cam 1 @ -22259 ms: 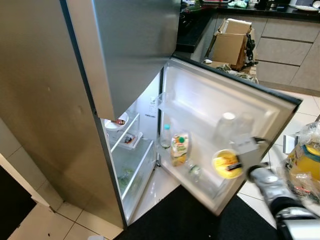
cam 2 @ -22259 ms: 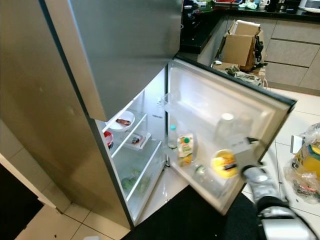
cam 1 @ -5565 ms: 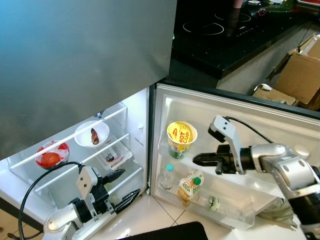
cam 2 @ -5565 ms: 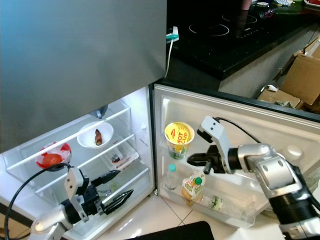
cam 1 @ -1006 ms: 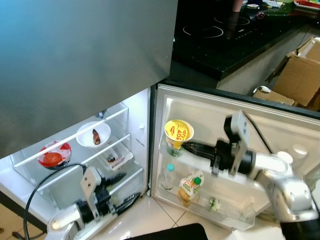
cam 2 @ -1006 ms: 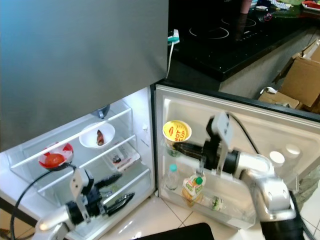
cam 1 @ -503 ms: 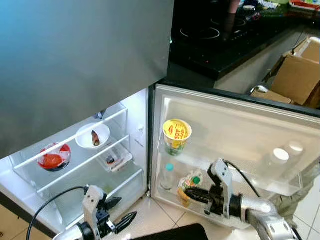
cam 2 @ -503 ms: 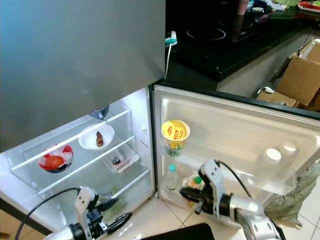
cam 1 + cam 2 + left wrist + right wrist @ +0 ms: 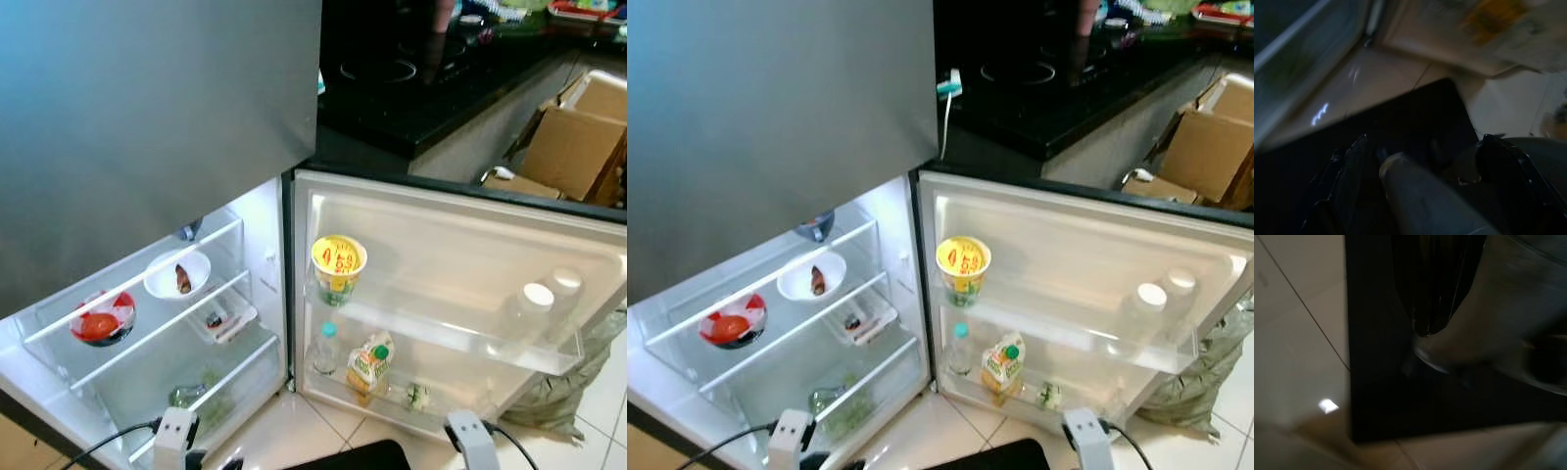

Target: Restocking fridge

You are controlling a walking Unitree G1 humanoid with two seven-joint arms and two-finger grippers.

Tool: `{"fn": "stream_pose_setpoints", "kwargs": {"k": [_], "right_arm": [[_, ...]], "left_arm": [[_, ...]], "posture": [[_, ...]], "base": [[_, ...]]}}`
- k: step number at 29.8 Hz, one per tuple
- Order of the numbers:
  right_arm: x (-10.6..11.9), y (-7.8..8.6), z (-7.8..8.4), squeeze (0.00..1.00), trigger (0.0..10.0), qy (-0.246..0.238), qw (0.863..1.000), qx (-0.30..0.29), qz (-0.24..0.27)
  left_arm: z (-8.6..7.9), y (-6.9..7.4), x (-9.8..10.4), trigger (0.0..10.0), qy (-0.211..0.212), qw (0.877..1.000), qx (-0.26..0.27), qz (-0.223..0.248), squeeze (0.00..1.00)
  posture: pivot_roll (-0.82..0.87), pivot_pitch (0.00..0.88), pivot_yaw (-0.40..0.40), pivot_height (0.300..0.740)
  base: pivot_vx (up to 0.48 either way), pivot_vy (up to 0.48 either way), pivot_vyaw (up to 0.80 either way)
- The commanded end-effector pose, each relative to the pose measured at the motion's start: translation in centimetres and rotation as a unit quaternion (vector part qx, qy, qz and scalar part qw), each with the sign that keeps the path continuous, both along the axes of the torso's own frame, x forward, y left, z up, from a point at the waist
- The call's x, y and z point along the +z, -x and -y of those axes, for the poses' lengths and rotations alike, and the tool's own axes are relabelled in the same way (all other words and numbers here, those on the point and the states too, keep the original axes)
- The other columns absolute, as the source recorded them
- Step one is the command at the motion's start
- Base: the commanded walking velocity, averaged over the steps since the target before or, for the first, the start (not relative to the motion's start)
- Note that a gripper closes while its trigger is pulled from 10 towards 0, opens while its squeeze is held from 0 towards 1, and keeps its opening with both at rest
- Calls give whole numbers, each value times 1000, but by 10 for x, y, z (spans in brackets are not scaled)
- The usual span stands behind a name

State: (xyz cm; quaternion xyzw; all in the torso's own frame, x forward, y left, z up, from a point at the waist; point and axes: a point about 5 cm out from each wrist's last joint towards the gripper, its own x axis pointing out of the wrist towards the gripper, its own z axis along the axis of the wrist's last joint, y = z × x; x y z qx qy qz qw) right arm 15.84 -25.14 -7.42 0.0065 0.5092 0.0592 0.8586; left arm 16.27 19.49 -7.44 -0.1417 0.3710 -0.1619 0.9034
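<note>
Both arms cut off at frame bottom; left gripper [image 9: 1415, 191] fingers spread wide over the dark mat [image 9: 1400, 127], right gripper state indeterminate; yellow cup [image 9: 338, 266] on door shelf.

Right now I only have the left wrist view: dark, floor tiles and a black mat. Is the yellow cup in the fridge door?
Observer: Yes. The yellow cup stands upright at the hinge end of the upper door shelf.
Operator: Anything else on that shelf?
Observer: Two white-capped bottles at the far end, apart from the cup.
Operator: And the shelf below?
Observer: A small bottle and a juice carton stand side by side beneath the cup.
Operator: Main compartment?
Observer: A white bowl and a red bowl sit on the second glass shelf.
</note>
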Motion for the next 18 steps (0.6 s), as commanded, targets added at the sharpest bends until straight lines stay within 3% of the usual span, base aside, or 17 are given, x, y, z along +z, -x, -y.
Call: {"fn": "stream_pose_setpoints", "kwargs": {"k": [1, 4, 7, 12, 18], "right_arm": [[-16, 30, 1, 0, 10000, 52, 997, -19, -50], [-21, 44, -1, 0, 10000, 69, 995, -9, -72], [-29, 65, -6, 0, 10000, 100, 988, 40, -111], [-32, 69, -10, 0, 10000, 106, 985, 60, -123], [-31, 59, -14, 0, 10000, 124, 982, 74, -119]], "left_arm": [[2, 21, -16, 10000, -8, 995, 60, -74, 0], [2, 29, -21, 10000, -18, 992, 81, -100, 0], [1, 39, -27, 10000, -60, 984, 100, -134, 0], [5, 36, -28, 10000, -82, 983, 86, -138, 0], [9, 32, -28, 10000, -118, 982, 41, -141, 0]], "posture": [[-84, 26, 36, 740], [-73, 17, 30, 740], [-51, 0, 21, 740], [-37, 0, 24, 740], [-5, 0, 22, 740]], "base": [[0, 0, 0], [0, 0, 0], [0, 0, 0], [0, 0, 0], [0, 0, 0]]}}
